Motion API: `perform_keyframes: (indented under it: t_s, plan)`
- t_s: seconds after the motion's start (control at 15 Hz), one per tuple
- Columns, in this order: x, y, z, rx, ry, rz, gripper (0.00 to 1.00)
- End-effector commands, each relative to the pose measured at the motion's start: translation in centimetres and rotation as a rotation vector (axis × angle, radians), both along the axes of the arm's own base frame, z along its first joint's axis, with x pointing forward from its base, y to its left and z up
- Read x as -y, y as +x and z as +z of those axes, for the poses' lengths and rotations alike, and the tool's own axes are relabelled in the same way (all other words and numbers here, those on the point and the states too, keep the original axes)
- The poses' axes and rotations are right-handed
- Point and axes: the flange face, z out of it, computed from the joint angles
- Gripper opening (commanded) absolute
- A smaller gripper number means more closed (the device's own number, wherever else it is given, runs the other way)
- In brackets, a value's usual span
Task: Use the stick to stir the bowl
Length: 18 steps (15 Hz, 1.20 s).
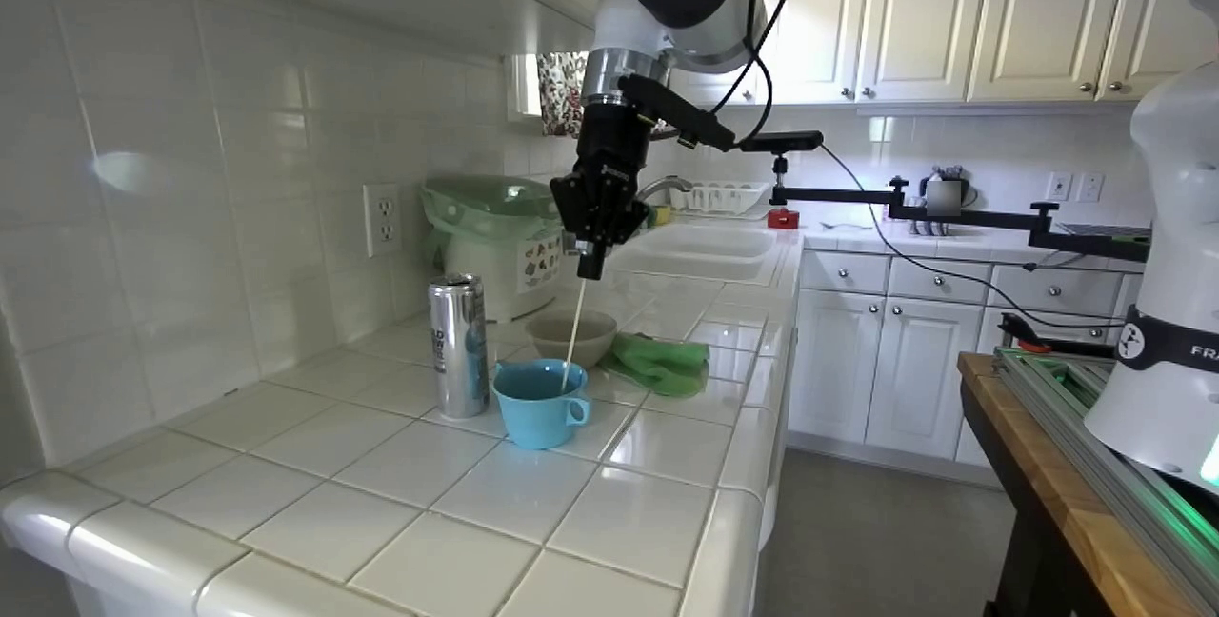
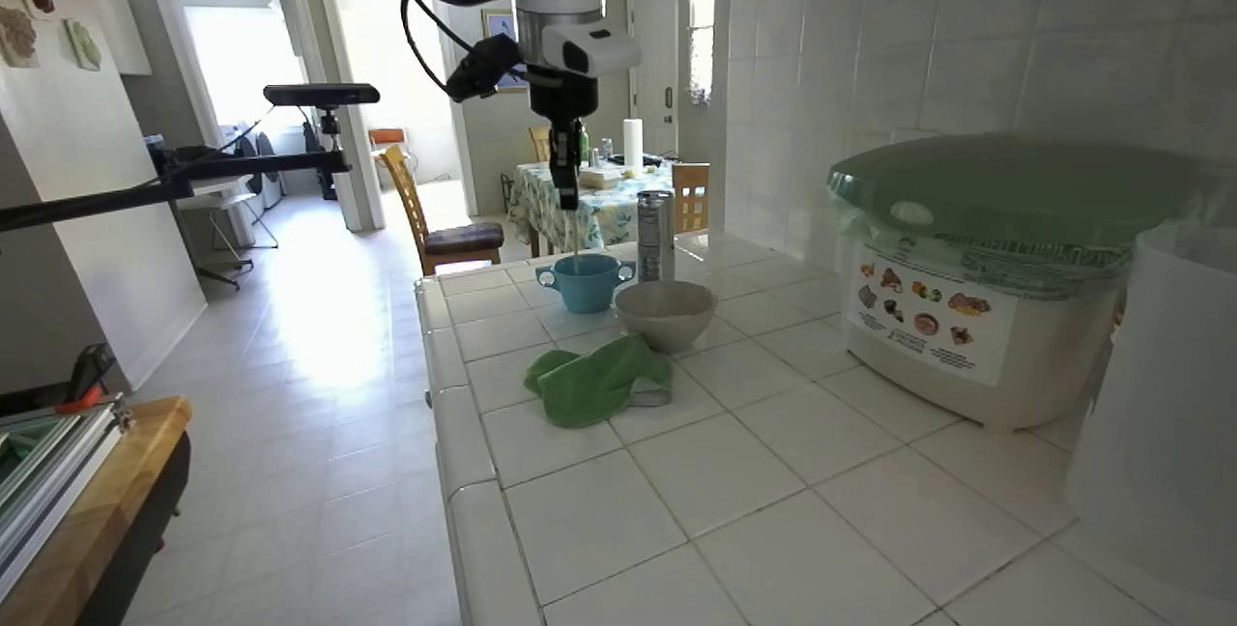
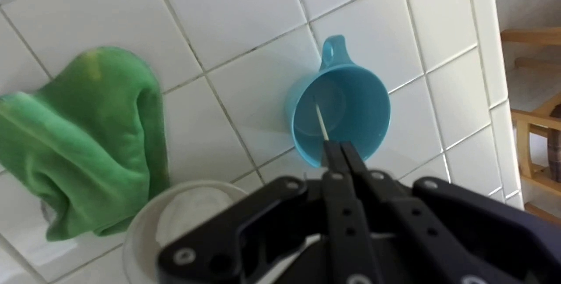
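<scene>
Fingers clasp the stick, its lower end inside the blue bowl on the tiled surface; in an exterior view, a tiled wall stands left, a sink and cabinets far.

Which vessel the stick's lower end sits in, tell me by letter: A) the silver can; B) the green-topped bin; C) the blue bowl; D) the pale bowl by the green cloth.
C: in the wrist view, the stick, pinched in the gripper, reaches down inside the blue bowl.
</scene>
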Motion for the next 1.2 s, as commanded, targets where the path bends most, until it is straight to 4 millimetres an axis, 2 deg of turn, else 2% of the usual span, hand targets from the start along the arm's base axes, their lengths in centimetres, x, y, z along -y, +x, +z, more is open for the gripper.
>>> perform_keyframes:
  t_s: [0.0, 0.27, 0.33, 0.4, 0.53, 1.0, 1.07, 1.13]
  plan:
    - [-0.2, 0.1, -0.6, 0.010, 0.024, 0.025, 0.01]
    - [-0.2, 0.2, -1.3, -0.001, 0.024, 0.031, 0.01]
    - [-0.2, 0.3, -1.4, -0.003, 0.024, 0.035, 0.27]
    - [-0.1, 0.3, -1.4, -0.004, 0.023, 0.037, 0.28]
    - [0.0, 0.3, -1.4, -0.004, 0.021, 0.039, 0.41]
    - [0.6, 0.5, -0.9, 0.001, 0.013, 0.034, 0.93]
    - [0.8, 0.5, -0.7, 0.001, 0.011, 0.030, 0.99]
    - [1.0, 0.5, -0.5, 0.000, 0.007, 0.027, 1.00]
